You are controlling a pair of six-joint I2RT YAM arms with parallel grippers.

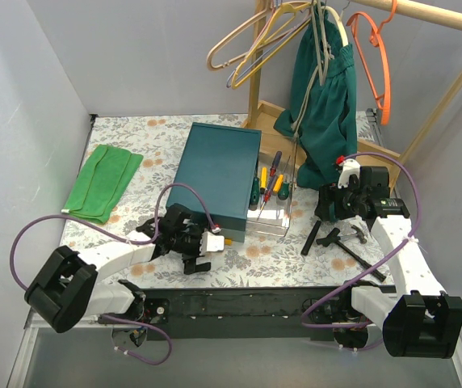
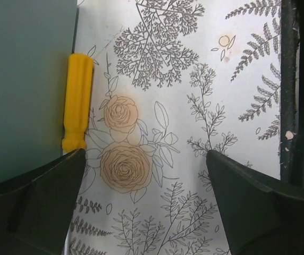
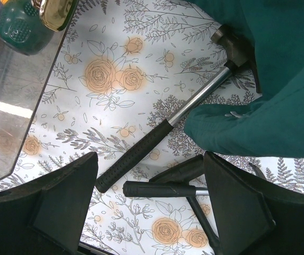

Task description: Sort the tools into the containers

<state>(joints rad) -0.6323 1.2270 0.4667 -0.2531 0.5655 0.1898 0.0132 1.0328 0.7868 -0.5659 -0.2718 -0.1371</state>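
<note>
The yellow screwdriver (image 2: pixel 77 101) lies flat on the table (image 2: pixel 194 79), tight along the near side of the box (image 2: pixel 24 79), by its near right corner. It looks light and stiff, with a smooth plastic handle that may roll or skid. The blade does not show; it may be tucked under the box. The middle of the handle is the place to take it, though the box wall leaves little room for a finger on that side. The left gripper (image 2: pixel 146 204) hangs wide open and empty. The handle sits just ahead of one fingertip, not between the two.

The hammer (image 3: pixel 162 127) lies toward the table's right edge, its head against the green cloth (image 3: pixel 258 106). It should be rigid and head-heavy. The rubber grip offers friction, and a hold high on that grip, toward the steel shaft, would balance it better. The right gripper (image 3: pixel 149 202) is also open and empty. The butt of the hammer's grip and the black tools (image 3: pixel 168 188) lie in the gap between its fingers. The tray (image 3: pixel 14 106) is close by.
</note>
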